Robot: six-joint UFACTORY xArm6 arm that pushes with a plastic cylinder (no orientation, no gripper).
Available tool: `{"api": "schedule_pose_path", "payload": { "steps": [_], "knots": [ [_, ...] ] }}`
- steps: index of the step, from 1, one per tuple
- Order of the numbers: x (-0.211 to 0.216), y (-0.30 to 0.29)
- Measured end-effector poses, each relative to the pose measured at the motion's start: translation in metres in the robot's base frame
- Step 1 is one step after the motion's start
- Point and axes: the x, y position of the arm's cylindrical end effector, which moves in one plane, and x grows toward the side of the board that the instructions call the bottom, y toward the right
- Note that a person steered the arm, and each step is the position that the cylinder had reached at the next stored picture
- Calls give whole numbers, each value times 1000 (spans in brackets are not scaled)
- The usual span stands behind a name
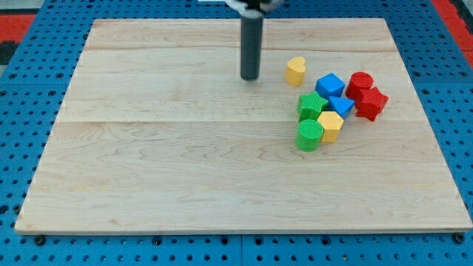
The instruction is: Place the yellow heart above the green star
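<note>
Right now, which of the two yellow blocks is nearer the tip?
The yellow heart, standing alone just to the view's right of my tip. The other yellow block sits lower, packed in the cluster beside the green cylinder.

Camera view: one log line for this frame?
tip left of yellow heart, apart | heart up-left of green star | cluster untouched

A pale wooden board [185, 162] of joined planks, with visible seams running from 9 to 3 o'clock, fills most of the view. Around it lies a blue perforated surface [29, 96] dotted with regular holes, visible on every side. At 11 and 1 o'clock, red patches [22, 18] show at the corners. Lighting is even and soft.
</note>
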Motion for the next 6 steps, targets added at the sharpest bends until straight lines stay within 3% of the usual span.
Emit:
{"api": "schedule_pose_path", "payload": {
  "steps": [1, 2, 3, 4, 5, 6],
  "knots": [
    [-21, 112],
    [13, 147],
    [6, 150],
    [-30, 94],
    [-19, 56],
    [44, 127]
  ]
}}
